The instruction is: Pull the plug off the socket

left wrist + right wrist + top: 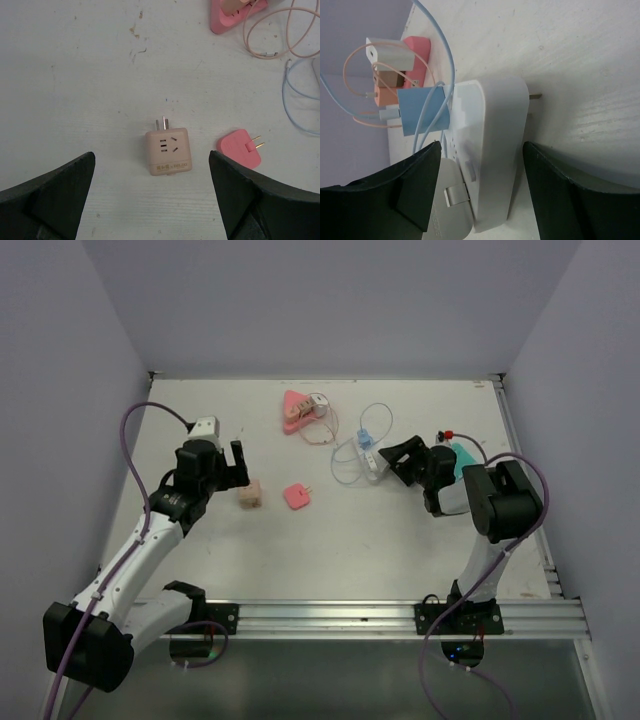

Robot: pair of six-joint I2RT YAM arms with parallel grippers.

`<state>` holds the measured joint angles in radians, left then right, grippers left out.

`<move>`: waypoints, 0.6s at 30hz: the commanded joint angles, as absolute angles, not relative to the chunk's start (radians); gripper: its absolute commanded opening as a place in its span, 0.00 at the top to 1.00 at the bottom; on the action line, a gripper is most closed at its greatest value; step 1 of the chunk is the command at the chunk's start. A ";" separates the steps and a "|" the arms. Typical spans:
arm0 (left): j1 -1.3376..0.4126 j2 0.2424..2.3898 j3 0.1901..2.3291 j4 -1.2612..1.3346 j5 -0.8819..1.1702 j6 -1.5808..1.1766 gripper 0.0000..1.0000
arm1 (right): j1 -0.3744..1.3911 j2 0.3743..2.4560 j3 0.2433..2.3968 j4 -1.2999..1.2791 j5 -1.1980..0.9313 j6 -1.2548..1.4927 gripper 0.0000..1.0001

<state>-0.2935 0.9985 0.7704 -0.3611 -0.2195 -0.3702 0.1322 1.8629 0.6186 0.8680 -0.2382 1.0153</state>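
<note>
While scanning the table [350, 560] from above, found the left gripper [151, 156] poised over the left half, jaws spread to the full and pinching nothing. Saw a beige adapter [249, 496] lying flat just ahead of those jaws, holes up, prongs pointing away from the gripper. Noted a pink plug [240, 148] just right of it and apart from it, two brass prongs free and aimed at the right edge. Found the right gripper [481, 146] low over the right half, nearer the far edge than the near one, jaws parted and astride a white socket [372, 464]. Saw one finger [580, 195] clear of the socket's side, with a gap between; could not tell contact on the other side because of a grey flap in the way. Found the blue plug [422, 111] seated in the socket's face, not yet pulled, with a pale blue cable [297, 100] looping across the table toward the middle. Noted a pink triangular socket [296, 412] by the middle of the far edge, with a white plug [387, 52] and an orange block [384, 92] on it and a thin pink cable [270, 35] coiled beside. Glimpsed a teal thing [464, 462] by the right edge, partly hidden under the right arm
</note>
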 commanded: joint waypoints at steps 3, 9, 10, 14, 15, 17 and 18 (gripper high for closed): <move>-0.284 1.003 0.767 -0.342 -0.215 -0.351 0.00 | 0.114 1.977 0.603 0.988 -0.273 1.049 0.30; -0.284 1.005 0.769 -0.342 -0.213 -0.353 0.00 | 0.110 2.029 0.603 1.069 -0.320 1.074 0.34; -0.284 1.005 0.769 -0.342 -0.213 -0.353 0.00 | 0.110 2.031 0.603 1.083 -0.331 1.072 0.34; -0.284 1.005 0.767 -0.342 -0.207 -0.351 0.00 | 0.110 2.036 0.607 1.100 -0.365 1.074 0.33; -0.284 1.005 0.769 -0.342 -0.207 -0.353 0.00 | 0.110 2.037 0.609 1.103 -0.373 1.072 0.33; -0.284 1.005 0.769 -0.342 -0.207 -0.354 0.00 | 0.110 2.046 0.614 1.104 -0.383 1.077 0.33; -0.284 1.005 0.769 -0.341 -0.206 -0.354 0.00 | 0.110 2.051 0.617 1.106 -0.388 1.080 0.33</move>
